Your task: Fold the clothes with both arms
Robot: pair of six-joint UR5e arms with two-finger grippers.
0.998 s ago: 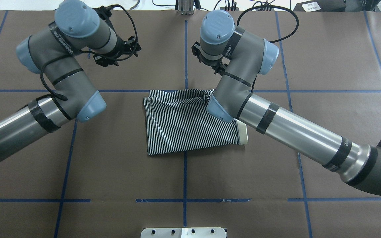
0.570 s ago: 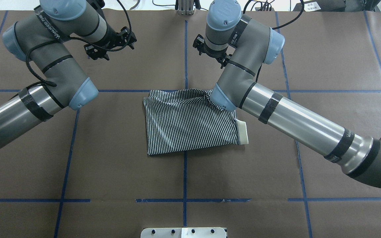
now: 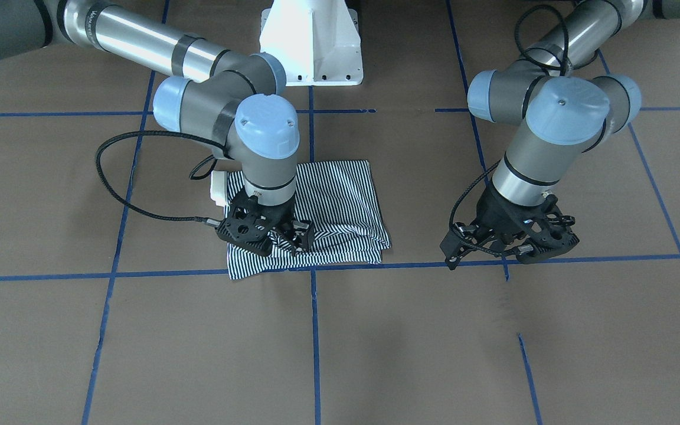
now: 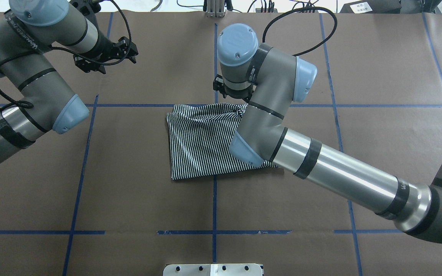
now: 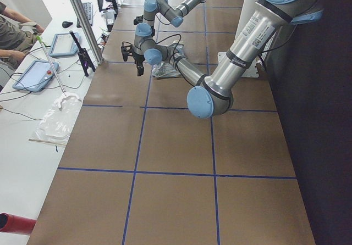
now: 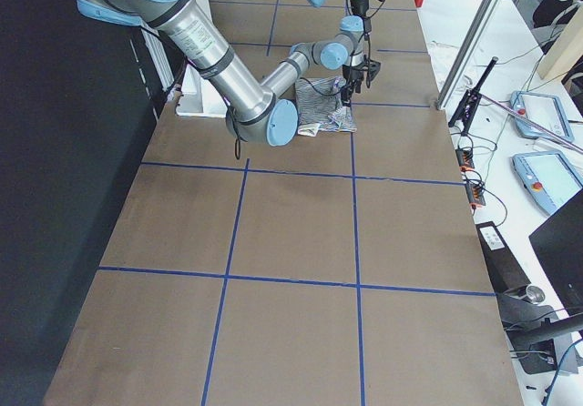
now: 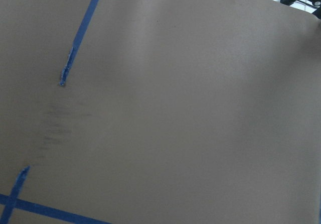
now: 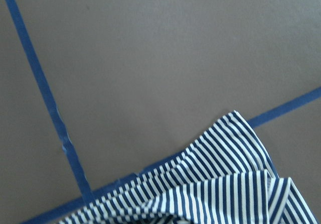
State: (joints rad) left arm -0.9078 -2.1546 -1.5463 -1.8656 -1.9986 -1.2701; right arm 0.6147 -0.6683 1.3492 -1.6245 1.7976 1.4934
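Already folded small, the striped polo shirt (image 4: 202,142) lies central on the table (image 4: 136,199). The right gripper (image 3: 278,233) hangs over its bunched far edge, jaws apart; the left gripper (image 4: 104,59), also parted, is well away. Pinching one layer alone could drag the fold open.

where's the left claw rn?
Overhead view, upper left: the left claw hangs over bare table, well clear of the striped shirt at centre. In the front-facing view it sits right of the shirt, by a blue tape line.
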